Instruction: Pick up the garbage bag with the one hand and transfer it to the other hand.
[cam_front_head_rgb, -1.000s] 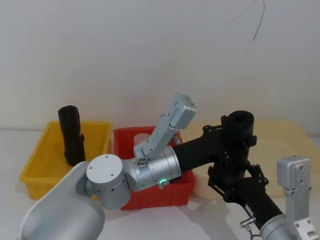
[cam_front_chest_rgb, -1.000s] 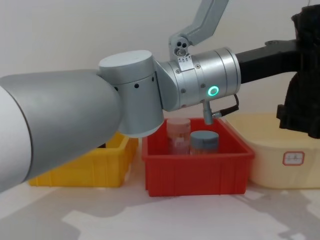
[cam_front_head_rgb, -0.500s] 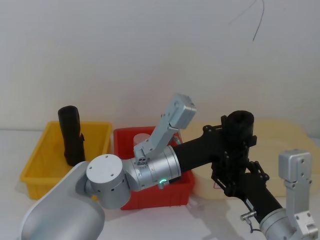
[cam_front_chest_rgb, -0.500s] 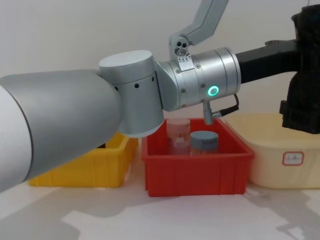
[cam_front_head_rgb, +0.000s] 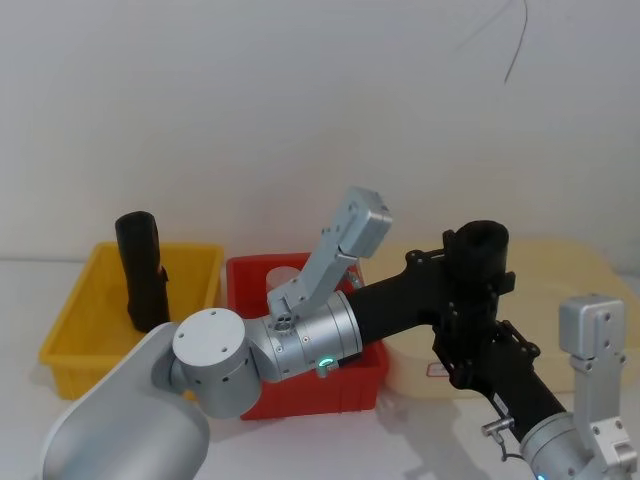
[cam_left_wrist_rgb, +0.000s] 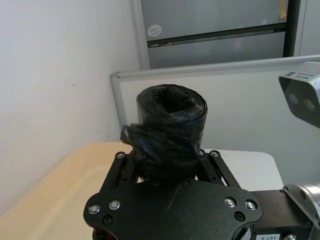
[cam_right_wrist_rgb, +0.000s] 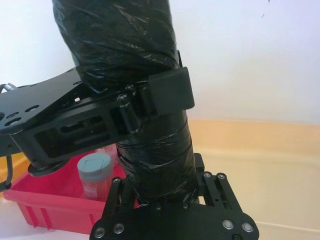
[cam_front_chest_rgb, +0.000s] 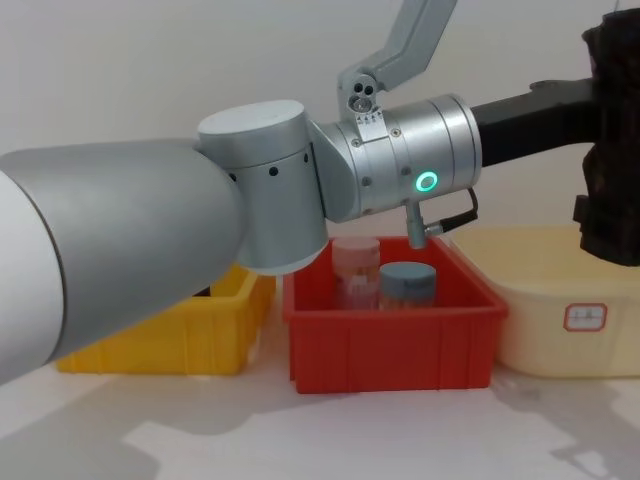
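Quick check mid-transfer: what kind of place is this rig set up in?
Probably a lab or office test bench: a yellow bin, red bin and cream tub lined up on a white table, with an office partition and a grey metal cabinet nearby.

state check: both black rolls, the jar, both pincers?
Matte black rolled garbage bag: upright, held aloft.
Left pincer: opening around the garbage bag.
Right pincer: at the bag's lower end.
Second black roll: standing in yellow plastic bin.
Blue-capped translucent jar: capped, upright in red bin.

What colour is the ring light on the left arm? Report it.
Green; the left arm's ring light shows best in the chest view.
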